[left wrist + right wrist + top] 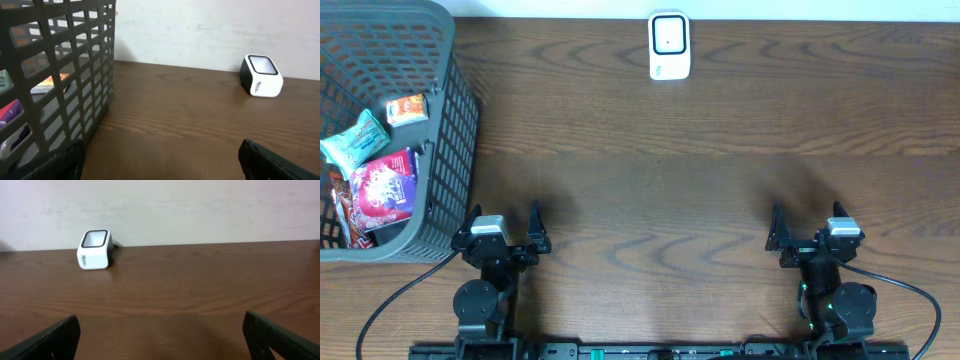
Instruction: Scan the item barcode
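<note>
The items lie in a grey mesh basket (457,100) at the far left: an orange packet (406,108), a teal packet (355,140) and a pink-red packet (383,188). No barcode shows on any of them. A white barcode scanner (669,45) stands at the table's back edge, also seen as the scanner (261,76) in the left wrist view and the scanner (95,249) in the right wrist view. My left gripper (505,222) rests open near the front, just right of the basket (75,60). My right gripper (807,225) is open at the front right. Both are empty.
The wooden table (660,190) stretches between the grippers and the scanner. A pale wall rises behind the table's back edge. The basket's tall wall stands close to my left gripper (160,155); bare wood lies ahead of my right gripper (161,330).
</note>
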Action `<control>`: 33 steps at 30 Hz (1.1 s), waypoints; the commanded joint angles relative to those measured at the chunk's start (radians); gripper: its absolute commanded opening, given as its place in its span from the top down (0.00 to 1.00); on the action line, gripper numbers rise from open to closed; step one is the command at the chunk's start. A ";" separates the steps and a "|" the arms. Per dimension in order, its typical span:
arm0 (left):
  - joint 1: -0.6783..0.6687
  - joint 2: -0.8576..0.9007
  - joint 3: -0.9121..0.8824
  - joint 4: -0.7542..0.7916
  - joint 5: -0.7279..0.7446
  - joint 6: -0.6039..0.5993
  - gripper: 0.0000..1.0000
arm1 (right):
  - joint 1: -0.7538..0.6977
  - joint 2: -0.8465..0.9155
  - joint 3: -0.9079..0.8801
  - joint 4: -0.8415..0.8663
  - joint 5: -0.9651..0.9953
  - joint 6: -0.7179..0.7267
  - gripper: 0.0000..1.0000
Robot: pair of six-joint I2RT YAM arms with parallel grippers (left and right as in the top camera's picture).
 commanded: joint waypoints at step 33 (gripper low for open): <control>0.005 -0.006 -0.011 -0.036 0.082 -0.159 0.02 | -0.002 -0.003 -0.002 -0.004 0.000 -0.011 0.01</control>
